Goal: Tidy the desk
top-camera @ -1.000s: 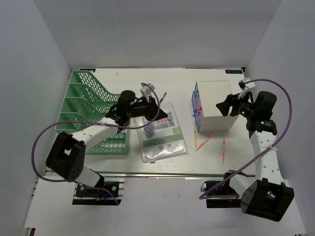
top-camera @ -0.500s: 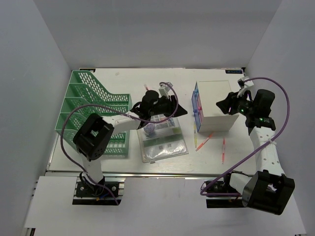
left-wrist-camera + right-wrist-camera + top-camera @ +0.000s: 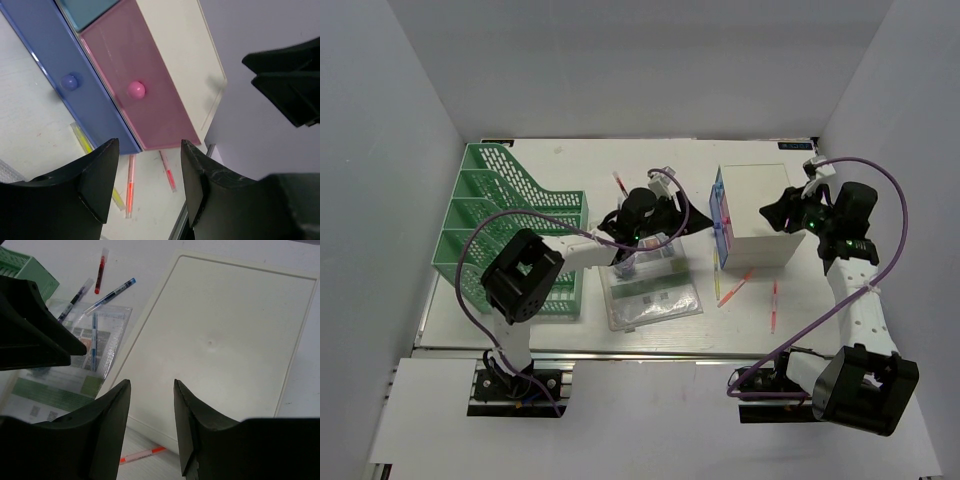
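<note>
Left gripper (image 3: 148,152) swung toward the drawer box (image 3: 755,215)

Within a second it has been carried rightward from near the green rack (image 3: 505,225), jaws apart and empty, and now faces the pink drawer (image 3: 145,95) (shut). The right gripper (image 3: 150,390), jaws likewise apart, is held over the box. Loose pens (image 3: 735,287) are left toward the near edge of the desk (image 3: 570,160), which lies beneath everything.

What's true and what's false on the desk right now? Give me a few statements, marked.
1. The left gripper and the right gripper are both open and hold nothing. True.
2. The right gripper is over the top of the white box. True.
3. The box stands inside the green rack. False: it stands on the desk, on the opposite side from the rack.
4. Every pen is put away. False: orange pens lie loose in front of the box, and a red pen lies farther back.
5. The pink drawer has a pink knob. True.
</note>
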Motion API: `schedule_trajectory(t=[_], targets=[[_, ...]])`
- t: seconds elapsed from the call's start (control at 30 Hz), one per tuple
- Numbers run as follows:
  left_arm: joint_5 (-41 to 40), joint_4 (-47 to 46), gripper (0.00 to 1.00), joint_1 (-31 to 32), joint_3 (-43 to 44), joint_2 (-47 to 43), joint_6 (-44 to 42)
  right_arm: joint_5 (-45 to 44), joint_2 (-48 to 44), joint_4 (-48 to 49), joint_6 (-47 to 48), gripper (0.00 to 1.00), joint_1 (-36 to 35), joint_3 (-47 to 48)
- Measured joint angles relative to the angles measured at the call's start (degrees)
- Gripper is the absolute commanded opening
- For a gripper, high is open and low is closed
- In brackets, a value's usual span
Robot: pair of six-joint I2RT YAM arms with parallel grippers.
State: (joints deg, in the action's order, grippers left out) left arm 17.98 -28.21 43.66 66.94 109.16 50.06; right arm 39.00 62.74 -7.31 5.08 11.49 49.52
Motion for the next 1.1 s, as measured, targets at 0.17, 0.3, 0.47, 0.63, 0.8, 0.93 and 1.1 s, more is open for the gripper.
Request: schedule_trajectory(t=[0.17, 0.3, 0.47, 0.63, 0.8, 0.93, 1.1], targets=[[-2.19, -0.50, 0.59, -0.04, 1.77, 1.49, 2.73, 0.17, 0.00, 0.26, 0.04, 0.44, -0.04, -0.68], [-2.51, 0.35, 0.56, 0.04, 5.97, 5.29, 4.55, 0.13, 0.02, 0.35, 0.28, 0.37, -0.33, -0.68], [-2.21, 1.53, 0.50, 0.24, 10.62, 10.49, 6.78, -0.20, 0.22, 0.44, 1.01, 0.33, -0.76, -0.68], [-1.88, 1.68, 0.49, 0.72, 11.08, 13.00, 8.63, -0.81, 0.44, 0.42, 1.46, 0.28, -1.38, -0.68], [-1.14, 1.53, 0.52, 0.87, 12.07, 13.86, 10.03, -1.49, 0.96, 0.37, 1.84, 0.24, -1.84, -0.68], [-0.81, 0.37, 0.52, 1.11, 13.18, 14.67, 11.13, -2.03, 1.95, 0.20, 2.43, 0.24, -2.14, -0.68], [-0.46, -0.55, 0.51, 1.27, 13.86, 15.58, 12.31, -2.82, 2.51, 0.15, 2.86, 0.23, -2.40, -0.68]])
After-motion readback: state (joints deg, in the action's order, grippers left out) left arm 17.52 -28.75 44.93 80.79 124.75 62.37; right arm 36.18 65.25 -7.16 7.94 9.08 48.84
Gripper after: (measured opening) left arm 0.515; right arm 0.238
